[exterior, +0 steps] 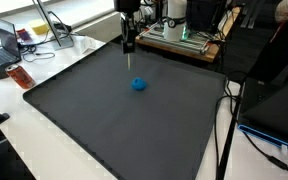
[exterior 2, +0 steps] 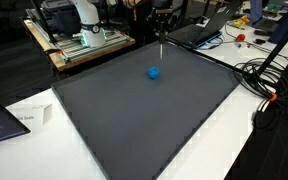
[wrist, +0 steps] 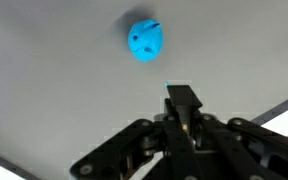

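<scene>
Gripper [wrist: 184, 108], fingers pinched shut on 1 thin stick [exterior: 131, 60], hangs well above the blue ball [exterior: 138, 84] on the dark mat [exterior: 84, 120], where an off-centre nudge could send it rolling away

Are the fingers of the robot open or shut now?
Shut. In the wrist view the fingers meet around a thin pen, which hangs over the grey mat.

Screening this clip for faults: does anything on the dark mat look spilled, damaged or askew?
Nothing stands out. The small blue ball lies alone on the flat dark mat, apart from the pincer gripping a thin stick.
</scene>
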`<move>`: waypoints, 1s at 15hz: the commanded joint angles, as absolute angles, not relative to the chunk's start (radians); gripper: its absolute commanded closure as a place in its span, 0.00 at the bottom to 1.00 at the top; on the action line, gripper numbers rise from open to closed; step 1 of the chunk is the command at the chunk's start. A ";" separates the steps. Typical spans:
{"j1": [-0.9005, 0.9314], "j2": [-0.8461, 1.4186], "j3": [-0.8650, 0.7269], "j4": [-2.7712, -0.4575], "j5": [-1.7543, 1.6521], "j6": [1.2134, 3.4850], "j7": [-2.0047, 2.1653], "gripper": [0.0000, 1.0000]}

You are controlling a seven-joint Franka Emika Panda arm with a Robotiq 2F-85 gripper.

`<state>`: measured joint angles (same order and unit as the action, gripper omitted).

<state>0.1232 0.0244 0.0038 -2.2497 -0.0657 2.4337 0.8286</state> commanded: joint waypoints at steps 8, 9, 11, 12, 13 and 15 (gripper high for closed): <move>0.104 -0.117 0.079 -2.280 -0.092 2.312 0.639 0.97; 0.104 -0.119 0.082 -2.270 -0.088 2.285 0.615 0.97; 0.102 -0.118 0.088 -2.250 -0.084 2.232 0.572 0.97; 0.103 -0.118 0.089 -2.240 -0.078 2.208 0.544 0.97; 0.103 -0.115 0.089 -2.228 -0.073 2.181 0.517 0.97; 0.103 -0.112 0.091 -2.206 -0.072 2.140 0.470 0.97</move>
<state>0.1190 -0.1032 0.0763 -2.2400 -0.0722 2.2131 0.5419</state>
